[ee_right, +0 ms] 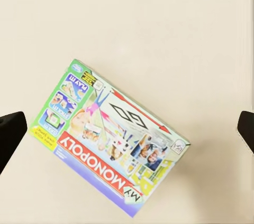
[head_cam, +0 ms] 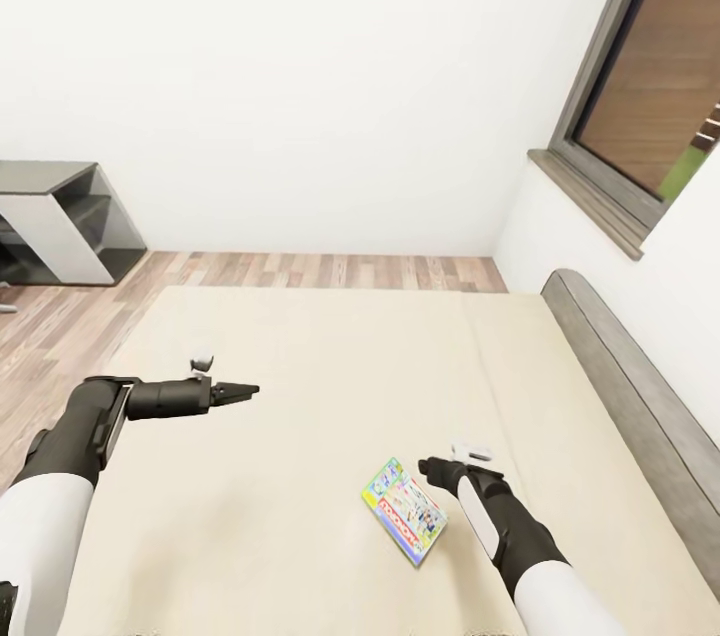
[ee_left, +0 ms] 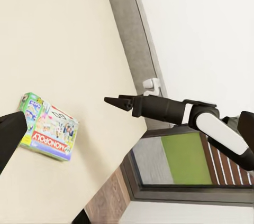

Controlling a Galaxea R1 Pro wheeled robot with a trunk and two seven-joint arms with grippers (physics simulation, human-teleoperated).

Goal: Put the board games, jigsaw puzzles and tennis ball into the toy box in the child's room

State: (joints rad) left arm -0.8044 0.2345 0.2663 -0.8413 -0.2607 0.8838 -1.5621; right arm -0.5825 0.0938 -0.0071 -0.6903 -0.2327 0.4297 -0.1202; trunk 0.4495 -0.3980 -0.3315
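Lying flat on the plain beige mattress of the low wide bed [head_cam: 330,386], the pale blue-white "My Monopoly" board game box with a red band and green edge [head_cam: 405,510] sits at about five o'clock in the head view, turned at an angle to the mattress edges. The black right gripper [head_cam: 432,465] hovers just beside the box at its two o'clock side; the right wrist view looks straight down on the box [ee_right: 111,139], with the two dark fingertips [ee_right: 10,137] spread wide to either side of it and touching nothing, so this tool is released. The black left gripper [head_cam: 248,390] is held out over the bare mattress at about nine o'clock, well apart from the box, its slim fingers spread wide open with nothing between them. The grey padded headboard [head_cam: 640,396] runs along the three o'clock side under a grey-framed window [head_cam: 640,86], and a dark grey side unit with a white panel [head_cam: 65,221] stands on the light wood-plank floor [head_cam: 330,269] at ten o'clock.
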